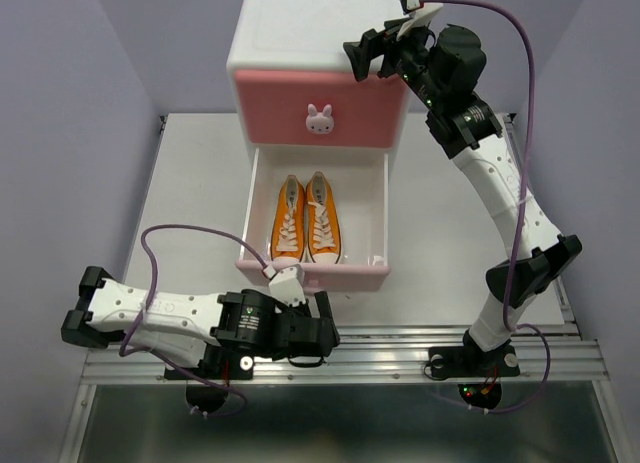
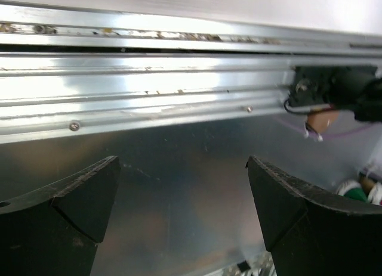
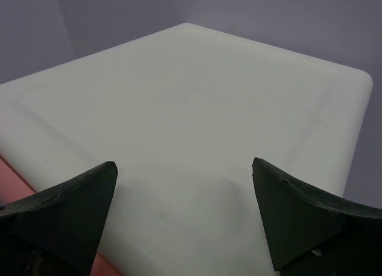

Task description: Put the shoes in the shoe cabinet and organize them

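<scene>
The right claw (image 3: 182, 195) hangs spread wide and empty just above the small white boxy shoe cabinet (image 1: 300, 33), over its right front corner. The cabinet's flat pale top fills the space beneath its black fingers (image 3: 65, 210). Below this claw and to its left, the darker pink upper drawer front (image 1: 290, 98) is shut, with a white bunny-shaped knob (image 1: 319, 120) at its middle. Lower still, the paler lower drawer (image 1: 372, 208) is pulled out over the white desk (image 1: 190, 183). The pair of orange canvas lace-up sneakers (image 1: 304, 221) lies side by side inside it, toes toward the drawer's front wall.

The left claw (image 2: 182, 192) is also spread and grasps nothing. It sits low over the silver metal rail (image 2: 149, 79) at the desk's near edge, and the open drawer with the sneakers is just beyond it.
</scene>
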Tool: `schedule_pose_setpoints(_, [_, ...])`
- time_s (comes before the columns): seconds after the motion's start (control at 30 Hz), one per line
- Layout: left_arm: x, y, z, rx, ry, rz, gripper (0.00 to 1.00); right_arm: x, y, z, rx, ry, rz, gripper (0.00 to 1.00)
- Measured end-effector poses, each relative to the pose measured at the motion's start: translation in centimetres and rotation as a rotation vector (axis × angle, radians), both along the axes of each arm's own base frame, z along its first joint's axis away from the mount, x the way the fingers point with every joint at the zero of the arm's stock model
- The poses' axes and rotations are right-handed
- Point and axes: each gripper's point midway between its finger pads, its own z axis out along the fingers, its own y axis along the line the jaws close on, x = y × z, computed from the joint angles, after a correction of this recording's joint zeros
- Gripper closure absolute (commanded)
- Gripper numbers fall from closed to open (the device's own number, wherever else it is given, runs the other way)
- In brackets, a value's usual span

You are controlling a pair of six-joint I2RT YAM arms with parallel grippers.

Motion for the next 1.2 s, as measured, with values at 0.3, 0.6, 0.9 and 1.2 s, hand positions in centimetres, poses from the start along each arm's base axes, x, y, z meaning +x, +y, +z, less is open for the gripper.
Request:
schedule_pose_setpoints(0.3, [4.6,1.9,-3.0,0.021,-0.057,0.289,0.01,0.0,-0.1,0.0,0.003,-0.006,-0.002,0.0])
schedule_pose_setpoints(0.6, [11.1,1.4,-2.5,0.004,-0.187,0.337,0.01,-0.1,-0.3,0.1,-0.005,-0.024,-0.014,0.0])
schedule_pose_setpoints(0.9, [12.6,0.1,-2.9,0.016,-0.265,0.302,0.01,-0.2,-0.5,-0.1,-0.017,-0.038,-0.016,0.0])
schedule_pose_setpoints(1.2, [14.1,-0.1,-2.8,0.052,-0.346,0.338,0.31,-0.4,-0.7,-0.7,-0.013,-0.017,-0.023,0.0])
